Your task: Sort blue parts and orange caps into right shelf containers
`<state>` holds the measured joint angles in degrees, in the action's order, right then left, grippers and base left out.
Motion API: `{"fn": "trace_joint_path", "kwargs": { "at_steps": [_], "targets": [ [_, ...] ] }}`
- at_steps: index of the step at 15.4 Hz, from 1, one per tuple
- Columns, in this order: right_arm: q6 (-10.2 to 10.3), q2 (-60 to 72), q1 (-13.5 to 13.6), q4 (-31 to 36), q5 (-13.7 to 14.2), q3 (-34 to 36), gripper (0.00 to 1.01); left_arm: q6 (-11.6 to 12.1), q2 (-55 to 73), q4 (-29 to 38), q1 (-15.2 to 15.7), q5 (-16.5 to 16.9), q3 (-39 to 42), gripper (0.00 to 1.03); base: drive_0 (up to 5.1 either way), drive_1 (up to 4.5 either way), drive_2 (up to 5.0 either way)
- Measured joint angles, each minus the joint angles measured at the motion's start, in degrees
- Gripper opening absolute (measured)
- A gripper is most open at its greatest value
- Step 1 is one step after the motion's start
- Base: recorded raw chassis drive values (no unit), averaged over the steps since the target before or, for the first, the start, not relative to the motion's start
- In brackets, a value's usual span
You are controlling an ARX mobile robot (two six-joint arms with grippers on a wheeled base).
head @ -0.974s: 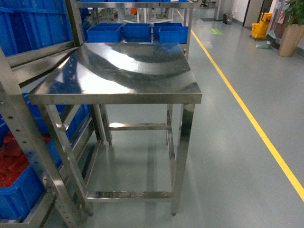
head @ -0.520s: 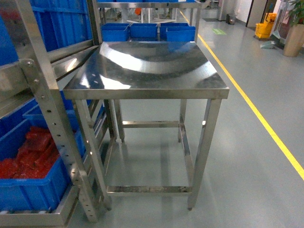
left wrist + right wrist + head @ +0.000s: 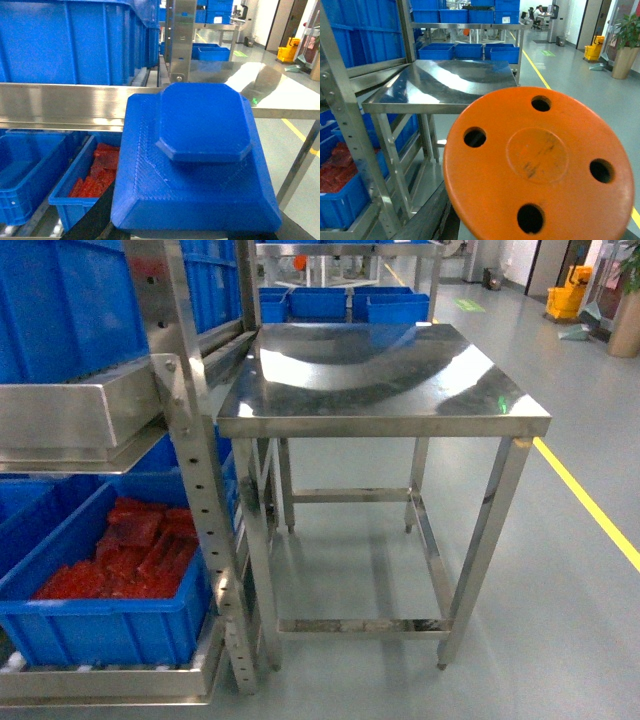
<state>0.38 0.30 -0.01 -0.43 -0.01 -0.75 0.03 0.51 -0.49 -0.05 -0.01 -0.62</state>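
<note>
Stepped blue plastic part (image 3: 195,165) and round orange four-holed cap (image 3: 540,167) carried at wrists, undelivered; grip state indeterminable; blue ribbed crate (image 3: 60,625) unreached

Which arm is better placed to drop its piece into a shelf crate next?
Left, probably: its blue part sits right by the shelf, open blue crates just below. The right arm's orange disc faces the steel table, shelf off to one side.

Three forward views sharing steel table (image 3: 380,370)
</note>
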Motion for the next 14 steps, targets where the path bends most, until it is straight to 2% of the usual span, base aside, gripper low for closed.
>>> {"fn": "trace_joint_path", "kwargs": {
  "at_steps": [14],
  "targets": [
    [0.00,0.00,0.00,0.02,0.02,0.00,0.45,0.00,0.00,0.07,0.00,0.00,0.00,0.42,0.0,4.17,-4.1]
  ]
}}
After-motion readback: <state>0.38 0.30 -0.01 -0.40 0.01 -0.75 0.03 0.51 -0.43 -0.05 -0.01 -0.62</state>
